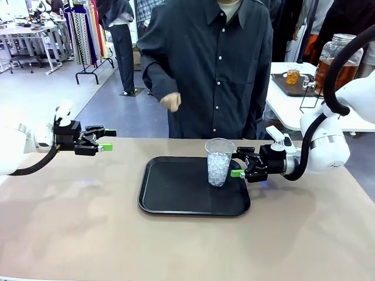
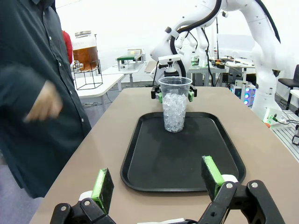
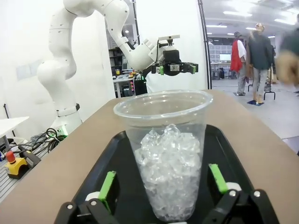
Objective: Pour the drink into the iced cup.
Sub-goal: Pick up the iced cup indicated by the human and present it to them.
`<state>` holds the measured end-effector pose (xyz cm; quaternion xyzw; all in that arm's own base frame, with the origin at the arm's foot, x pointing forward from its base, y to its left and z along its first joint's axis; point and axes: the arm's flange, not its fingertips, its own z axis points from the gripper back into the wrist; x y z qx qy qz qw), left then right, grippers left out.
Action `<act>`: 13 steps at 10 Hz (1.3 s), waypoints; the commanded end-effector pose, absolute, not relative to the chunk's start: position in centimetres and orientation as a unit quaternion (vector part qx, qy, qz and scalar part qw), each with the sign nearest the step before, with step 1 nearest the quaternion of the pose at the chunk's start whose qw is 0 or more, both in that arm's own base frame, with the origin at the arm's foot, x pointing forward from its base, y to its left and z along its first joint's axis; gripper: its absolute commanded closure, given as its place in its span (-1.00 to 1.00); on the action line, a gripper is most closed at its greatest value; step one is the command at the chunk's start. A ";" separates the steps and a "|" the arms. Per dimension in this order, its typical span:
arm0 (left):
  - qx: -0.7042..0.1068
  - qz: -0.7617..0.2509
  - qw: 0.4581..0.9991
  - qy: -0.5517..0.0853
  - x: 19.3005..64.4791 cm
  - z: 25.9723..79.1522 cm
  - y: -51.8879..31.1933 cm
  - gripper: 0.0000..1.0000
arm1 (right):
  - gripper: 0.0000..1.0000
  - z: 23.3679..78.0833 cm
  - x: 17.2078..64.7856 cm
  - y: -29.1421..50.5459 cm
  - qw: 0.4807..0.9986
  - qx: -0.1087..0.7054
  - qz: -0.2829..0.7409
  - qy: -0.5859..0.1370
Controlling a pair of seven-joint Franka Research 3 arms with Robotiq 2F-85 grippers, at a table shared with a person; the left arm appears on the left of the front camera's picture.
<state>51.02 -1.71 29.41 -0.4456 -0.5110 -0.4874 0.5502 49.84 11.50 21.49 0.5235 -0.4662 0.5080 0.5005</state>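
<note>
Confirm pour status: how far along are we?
Done: the clear plastic cup of ice stands upright on the black rectangular tray. In hand: the right arm's jaws stand open just short of the cup, not gripping; the left arm's jaws hang open, empty. Remaining: the pour itself: no liquid in the cup, and the big clear glass jar of amber drink sits on a side table.

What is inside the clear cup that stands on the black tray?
The cup holds clear ice pieces, heaped to about two thirds, and no brown drink. Whether meltwater lies at the bottom cannot be seen, because the ice hides it.
</note>
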 end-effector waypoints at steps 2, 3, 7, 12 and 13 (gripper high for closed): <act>-0.448 -0.485 0.550 -0.511 51.0 29.6 -1.8 -1.00 | -1.00 21.1 50.6 13.3 0.501 0.514 0.513 -0.471; -0.448 -0.485 0.550 -0.511 51.0 29.6 -1.8 -1.00 | -1.00 21.1 50.6 13.8 0.501 0.516 0.516 -0.465; -0.448 -0.485 0.550 -0.511 51.0 29.6 -1.8 -1.00 | -1.00 21.0 51.2 15.7 0.512 0.521 0.510 -0.454; -0.448 -0.485 0.550 -0.511 51.0 29.6 -1.8 -1.00 | -1.00 21.3 52.7 17.2 0.526 0.535 0.482 -0.453; -0.448 -0.485 0.550 -0.511 51.0 29.6 -1.8 -1.00 | -1.00 21.3 52.7 17.4 0.526 0.539 0.480 -0.450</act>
